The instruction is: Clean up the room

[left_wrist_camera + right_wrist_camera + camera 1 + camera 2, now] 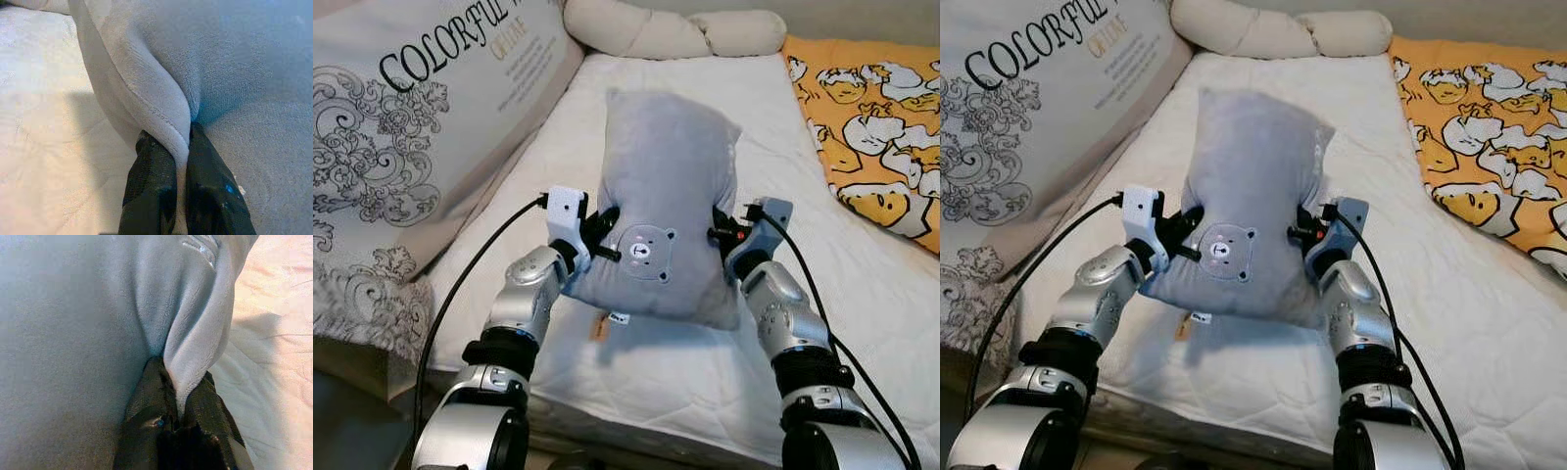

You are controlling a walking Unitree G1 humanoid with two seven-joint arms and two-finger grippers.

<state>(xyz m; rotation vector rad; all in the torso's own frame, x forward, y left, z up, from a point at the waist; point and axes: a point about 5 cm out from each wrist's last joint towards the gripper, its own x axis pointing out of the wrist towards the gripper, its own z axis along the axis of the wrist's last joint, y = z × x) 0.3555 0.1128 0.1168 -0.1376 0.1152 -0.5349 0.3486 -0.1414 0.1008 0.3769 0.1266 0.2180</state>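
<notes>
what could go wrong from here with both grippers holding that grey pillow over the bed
1. Each grip is only a thin pinch of plush: the left gripper and right gripper clamp small folds at the grey pillow edges, so the fabric could slide out.
2. If one side slips, the pillow would swing from the other and land crooked on the white mattress.
3. Its dangling tag might snag.

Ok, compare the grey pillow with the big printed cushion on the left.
The grey pillow is plain plush with a small bear face; the printed cushion carries scrollwork and lettering. The pillow is smaller and held above the bed, pinched at its sides by the left gripper and right gripper; the cushion leans at the bed's left edge, untouched. Both are soft bedding.
</notes>
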